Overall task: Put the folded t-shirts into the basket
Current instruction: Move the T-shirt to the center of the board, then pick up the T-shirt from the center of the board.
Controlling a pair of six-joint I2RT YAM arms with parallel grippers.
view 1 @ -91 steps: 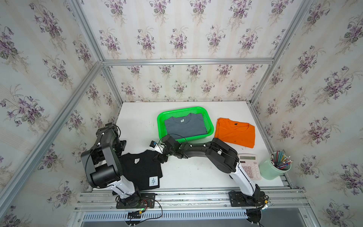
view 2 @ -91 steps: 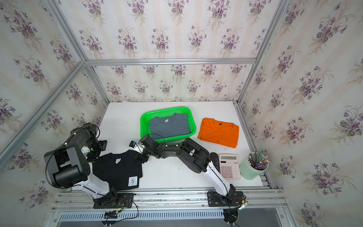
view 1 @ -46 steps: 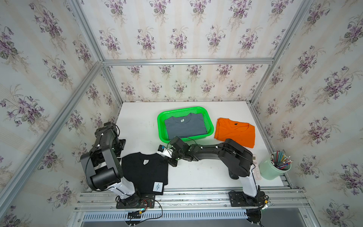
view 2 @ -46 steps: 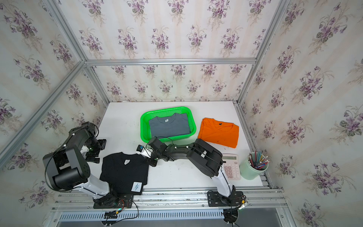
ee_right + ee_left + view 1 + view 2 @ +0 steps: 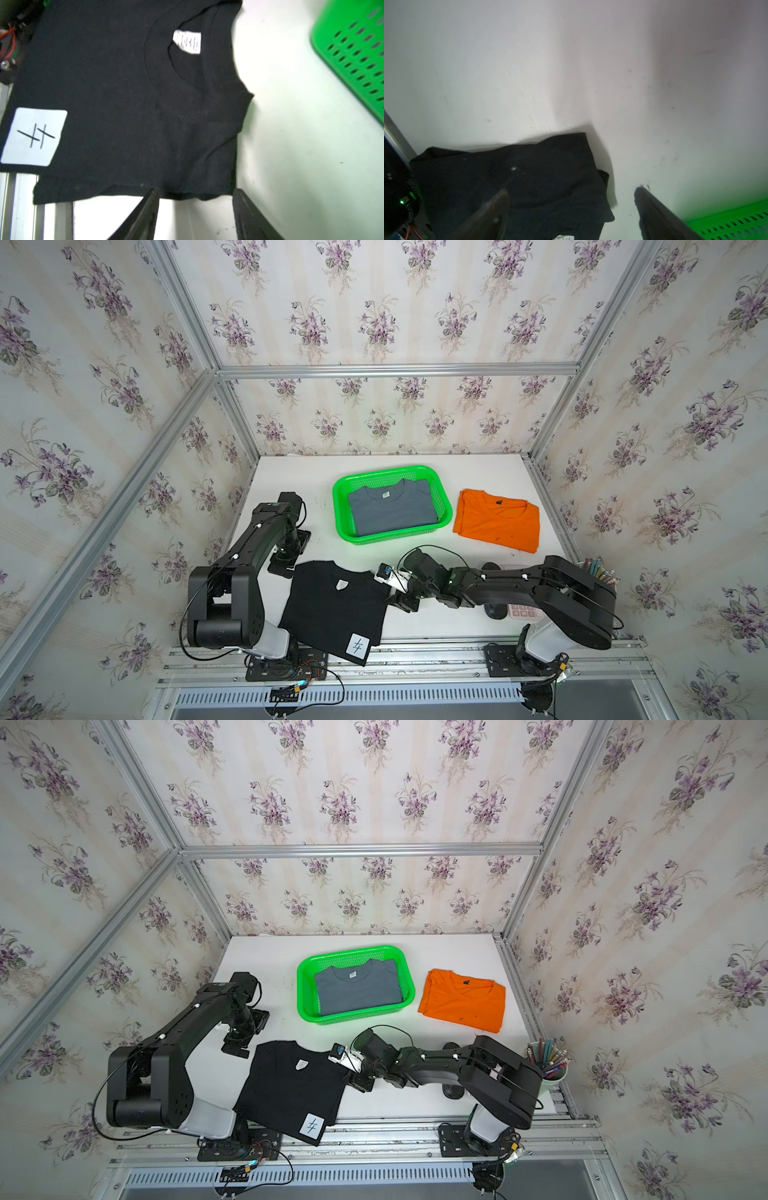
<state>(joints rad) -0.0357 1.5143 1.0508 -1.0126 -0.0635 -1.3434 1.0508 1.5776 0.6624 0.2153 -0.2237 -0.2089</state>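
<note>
— Right gripper?
— Jaws parted, tips at the side edge of the black t-shirt, nothing pinched.
— Left gripper?
— Spread wide, empty, above that shirt's far corner.
— And the shirt?
— Flat on the table, its white patch hanging past the front edge.
— The basket?
— It holds the grey t-shirt. The orange t-shirt lies just beside it, on the table.

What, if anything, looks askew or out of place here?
The black t-shirt lies rotated at the table's front edge, its corner with the white patch overhanging the metal rail. The orange t-shirt shows a few small dark specks. The grey t-shirt sits neatly in the basket.
</note>
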